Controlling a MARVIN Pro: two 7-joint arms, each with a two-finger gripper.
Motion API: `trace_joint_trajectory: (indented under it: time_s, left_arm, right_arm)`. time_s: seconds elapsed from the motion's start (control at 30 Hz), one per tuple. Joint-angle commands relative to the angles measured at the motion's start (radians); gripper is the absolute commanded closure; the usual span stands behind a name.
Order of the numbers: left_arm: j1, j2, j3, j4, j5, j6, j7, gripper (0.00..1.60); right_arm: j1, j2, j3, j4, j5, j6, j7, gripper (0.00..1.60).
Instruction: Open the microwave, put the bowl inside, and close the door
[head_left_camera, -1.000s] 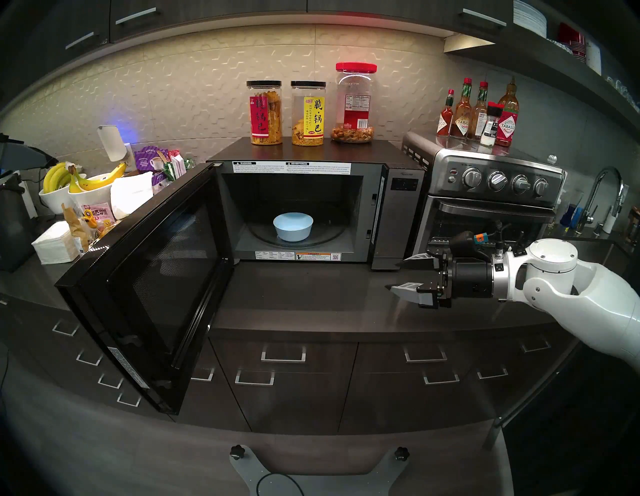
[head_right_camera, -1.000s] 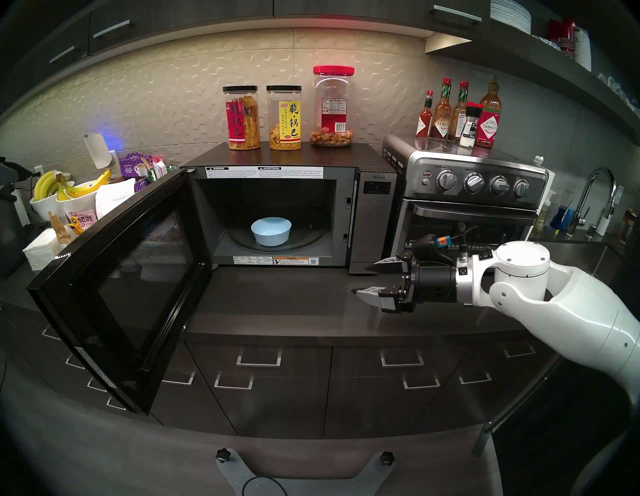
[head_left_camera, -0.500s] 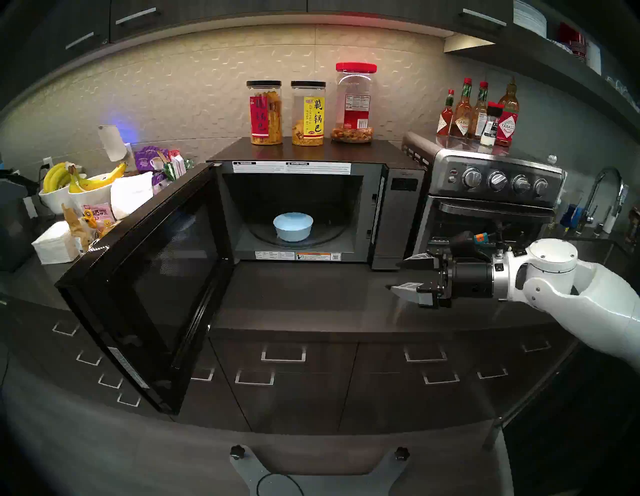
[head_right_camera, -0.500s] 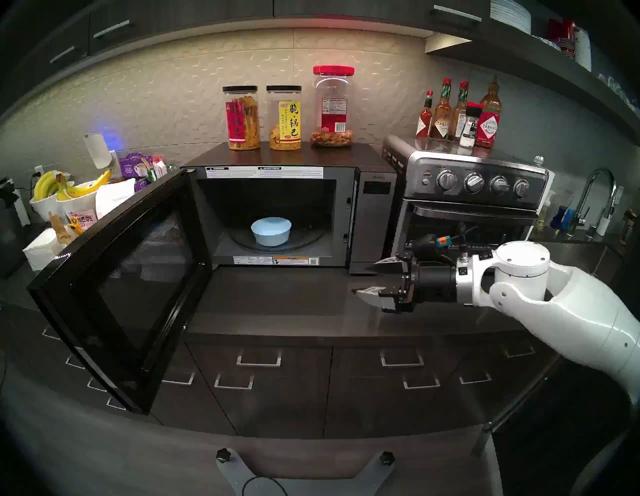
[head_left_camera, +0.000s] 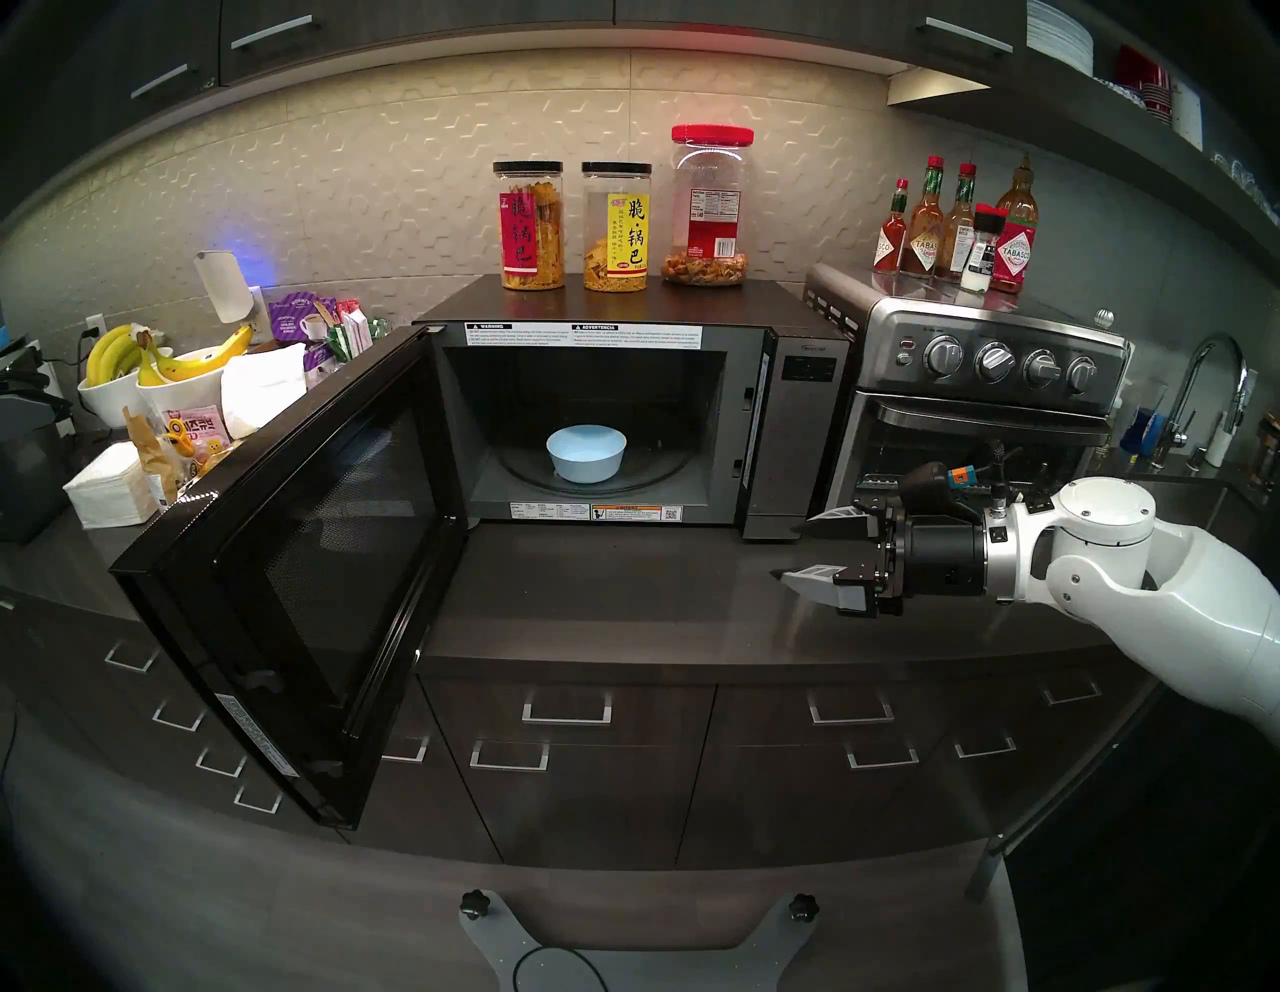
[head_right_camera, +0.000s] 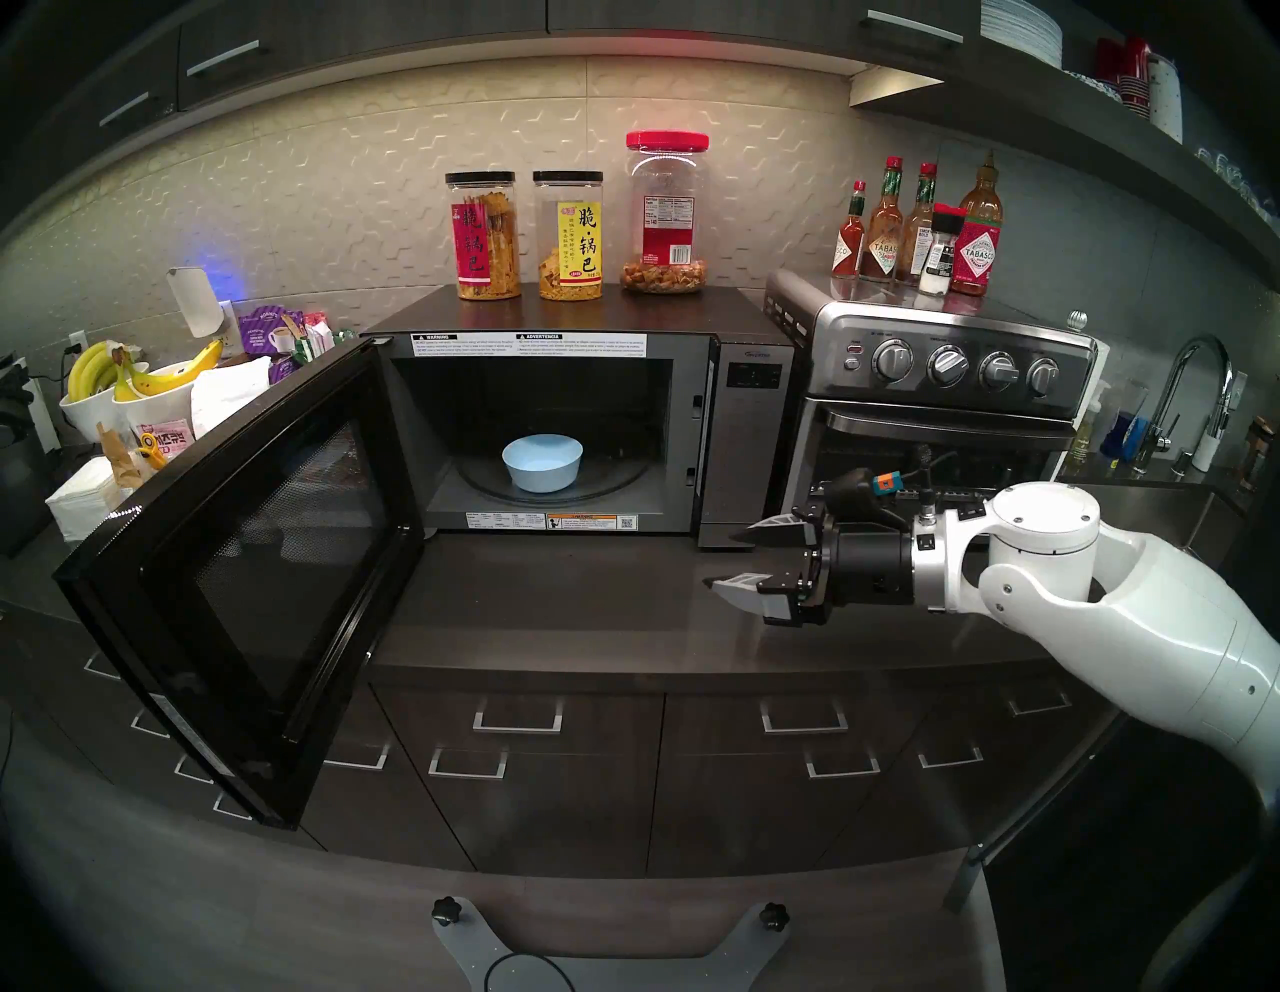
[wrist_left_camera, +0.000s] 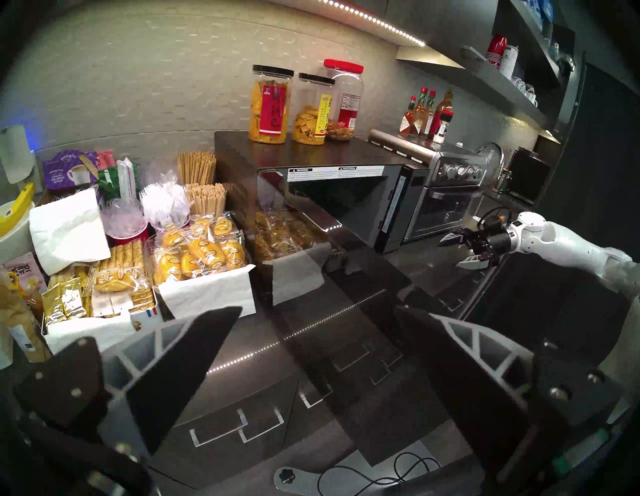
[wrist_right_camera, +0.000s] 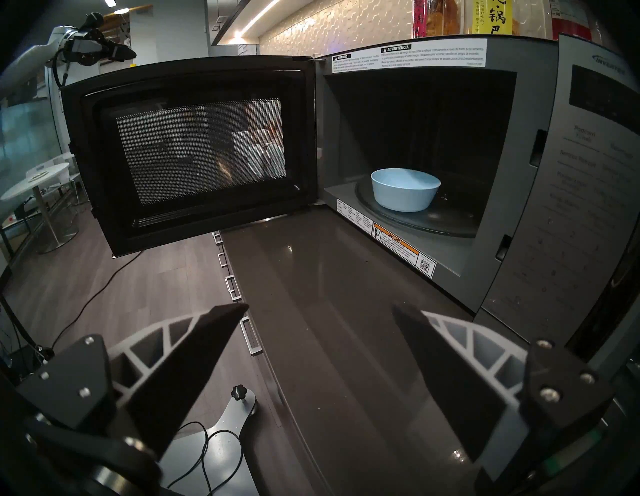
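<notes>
Both arms hang free, right pincer (head_left_camera: 803, 547) and left pincer (wrist_left_camera: 318, 332) spread empty.

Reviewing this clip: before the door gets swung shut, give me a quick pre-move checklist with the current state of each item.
1. Bowl fully inside the microwave, on the turntable: ok.
2. Door swung wide open, nothing in its closing arc: ok.
3. Right gripper open, empty, over the counter beside the opening and outside the cavity: ok.
4. Left gripper open and empty: ok.
5. Left gripper touching the door's outer face, ready to push: not ok; it is apart from the door.
6. Jars on top clear of the door's path: ok.
</notes>
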Motion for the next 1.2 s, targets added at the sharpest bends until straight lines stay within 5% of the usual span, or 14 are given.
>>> trace_joint_trajectory:
  time_s: [0.0, 0.6, 1.17]
  left_arm:
    - [-0.014, 0.031, 0.03, 0.036, -0.019, -0.03, 0.051, 0.0]
    - [-0.037, 0.093, 0.203, 0.045, 0.002, -0.121, 0.155, 0.0]
    - [0.043, 0.146, 0.204, 0.0, -0.005, -0.211, 0.244, 0.0]
  right_arm:
    - [0.012, 0.001, 0.013, -0.002, 0.005, -0.004, 0.0, 0.0]
    - [0.012, 0.001, 0.013, -0.002, 0.005, -0.004, 0.0, 0.0]
    - [0.012, 0.001, 0.013, -0.002, 0.005, -0.004, 0.0, 0.0]
